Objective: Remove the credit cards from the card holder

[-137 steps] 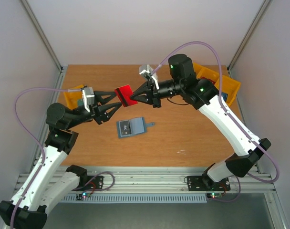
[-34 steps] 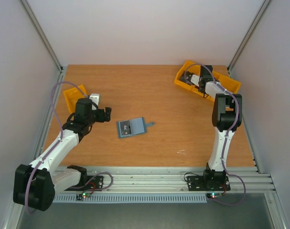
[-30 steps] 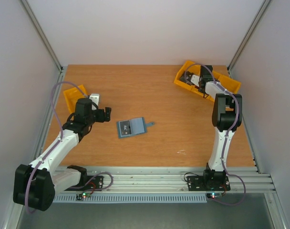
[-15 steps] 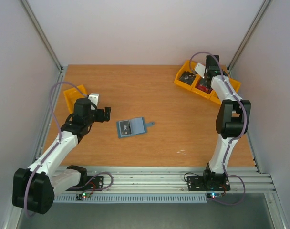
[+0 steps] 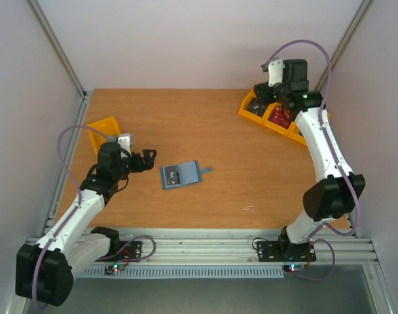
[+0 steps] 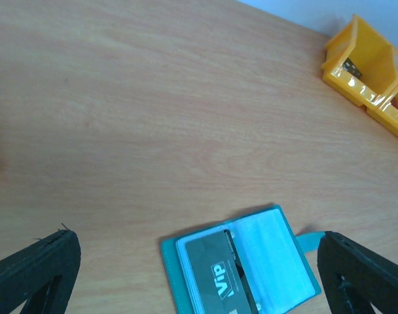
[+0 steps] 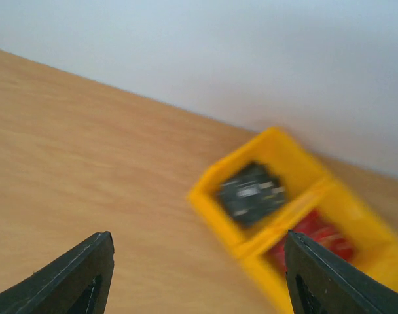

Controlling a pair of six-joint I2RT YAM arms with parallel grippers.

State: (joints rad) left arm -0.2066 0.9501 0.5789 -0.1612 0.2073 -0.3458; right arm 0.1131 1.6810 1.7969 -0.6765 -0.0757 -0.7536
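Wooden tabletop (image 5: pixel 251 176), walled on three sides. Left arm low over the near left; left tool (image 5: pixel 148 160) spread as wide as it goes, nothing between the fingers, aimed at the holder and stopping short of it, no contact. Right arm stretched to the far right corner; right tool (image 7: pixel 199 275) raised above the bins, fingers well apart, gripping nothing.

Row of yellow bins (image 5: pixel 250 112) at far right, set at a slant. Black item (image 7: pixel 251 190) in the end compartment. Red stuff (image 7: pixel 313 239) in the next one, blurred; possibly a card among it, cannot tell. Lone yellow bin (image 5: pixel 102 129) at the left edge, behind the left tool.

Holder (image 6: pixel 277 261) lying open and flat near mid-tabletop, teal with paler lining, small tab sticking out on one side. Grey card (image 6: pixel 212 278) marked "VIP" seated in one half of the holder, not yet out.
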